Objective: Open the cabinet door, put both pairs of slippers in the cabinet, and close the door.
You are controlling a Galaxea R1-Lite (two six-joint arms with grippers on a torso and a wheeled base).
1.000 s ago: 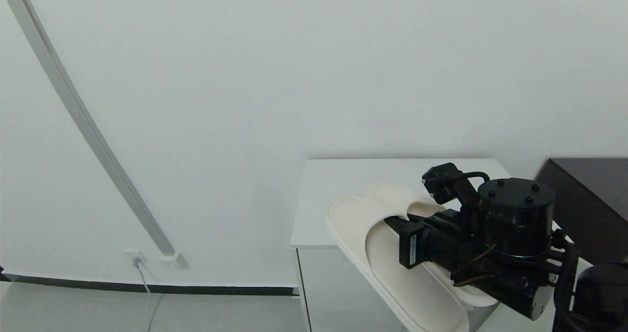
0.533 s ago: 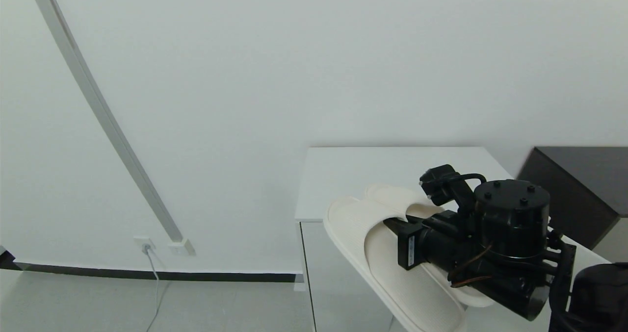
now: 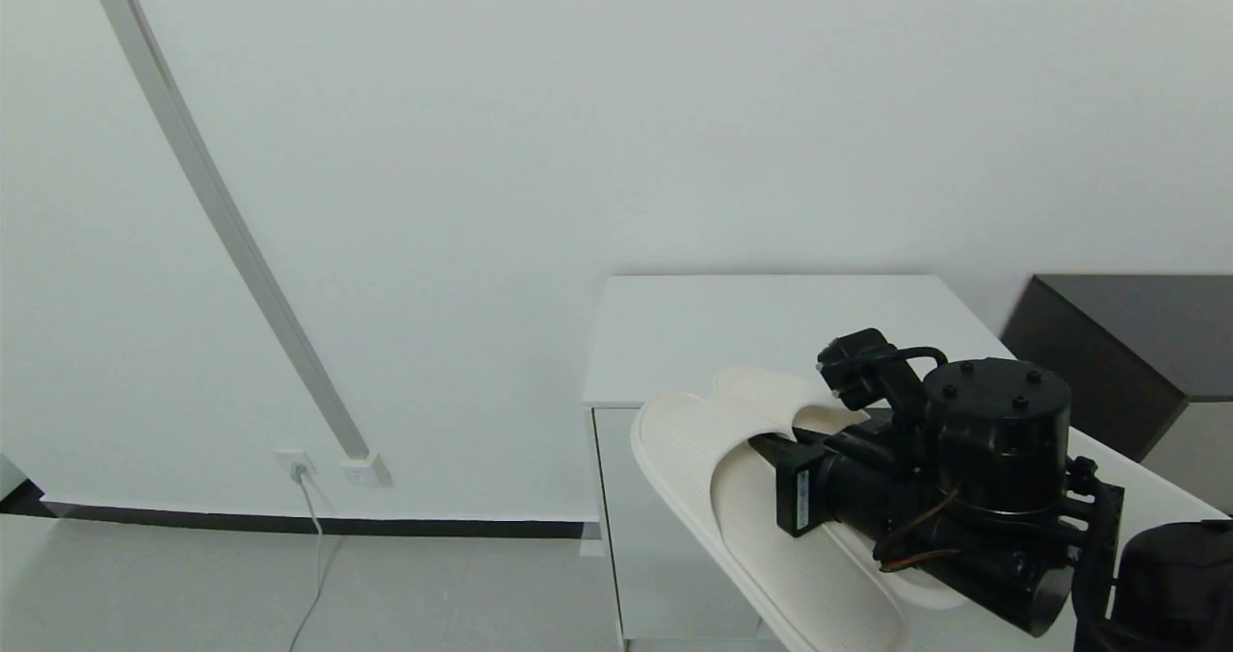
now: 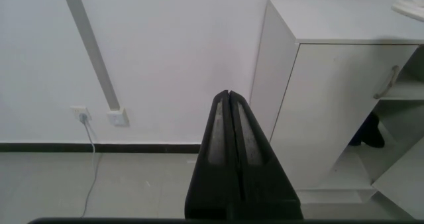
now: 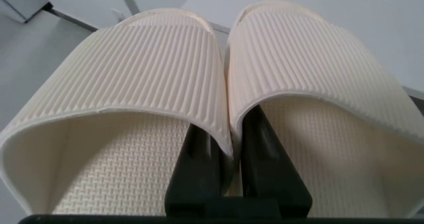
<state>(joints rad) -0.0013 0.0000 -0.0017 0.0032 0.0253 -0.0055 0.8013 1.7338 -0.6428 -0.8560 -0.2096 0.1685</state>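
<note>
Our right tool clamps both slippers by their touching inner straps, toes pointing ahead of it, with the cabinet just beyond. We judge them light, soft and floppy, so the strap hold suits. Our left tool is closed and empty.

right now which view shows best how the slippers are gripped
Right wrist view: the right gripper jaws pinch the slippers by their adjoining straps. Head view shows them from the side, the grip visible in front of the wrist. Left wrist view catches a pale tip above the cabinet.
</note>
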